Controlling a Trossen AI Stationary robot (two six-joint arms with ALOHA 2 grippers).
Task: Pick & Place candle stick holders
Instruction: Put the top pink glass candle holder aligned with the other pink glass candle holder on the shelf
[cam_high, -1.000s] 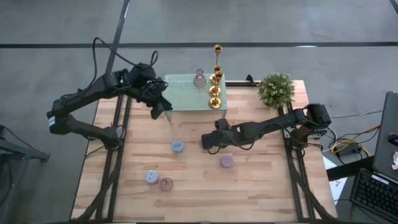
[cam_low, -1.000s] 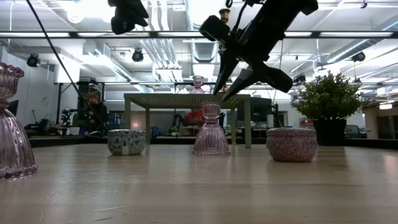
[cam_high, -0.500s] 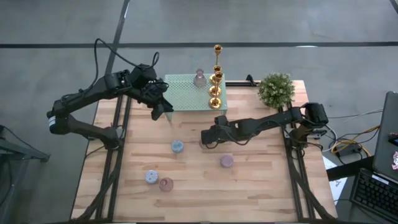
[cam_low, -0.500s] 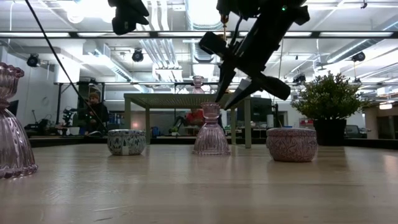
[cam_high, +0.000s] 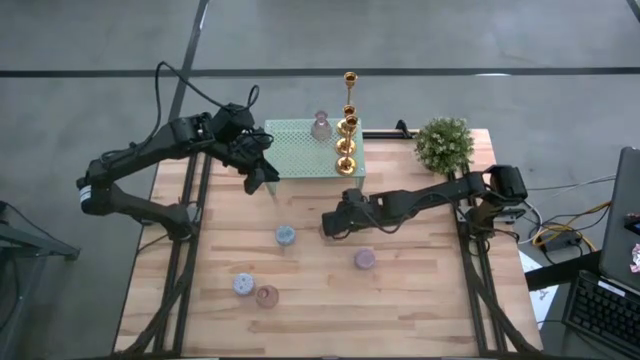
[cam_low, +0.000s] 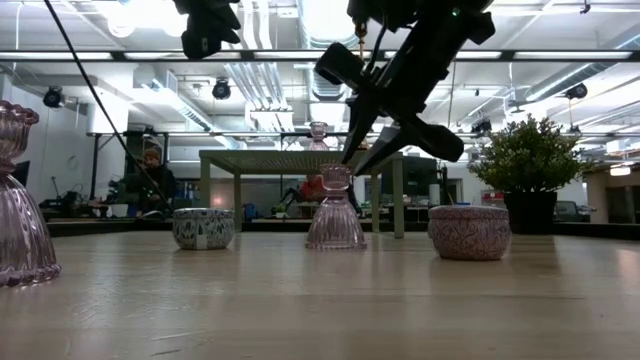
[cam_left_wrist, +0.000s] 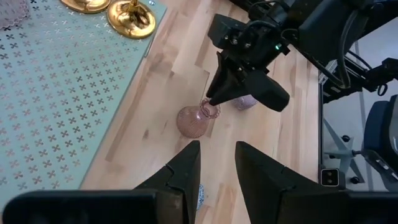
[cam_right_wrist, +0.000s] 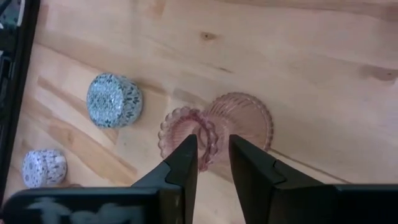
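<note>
the right hand is seen near the middle of the worktop, lowered onto a pink ribbed glass candle holder with a flared base and a scalloped rim; its two fingers are narrowly parted and set on either side of the holder's rim and neck, though whether the holder is actually gripped cannot be told. the holder is upright, its base on or just off the wood. the left hand is held above the worktop's far left area, beside the left end of a pale green mesh rack; its fingers are only a little apart and nothing is seen between them. on the rack, toward its right end, gold candlesticks of differing heights are stood close together, with another pink glass holder just beside them. a blue patterned round holder is placed on the wood just left of the right hand, and a mauve round holder toward the near side of it. nearer the front left, a second blue round holder and a pink holder are set close together. a bushy potted plant is stood at the far right corner.
</note>
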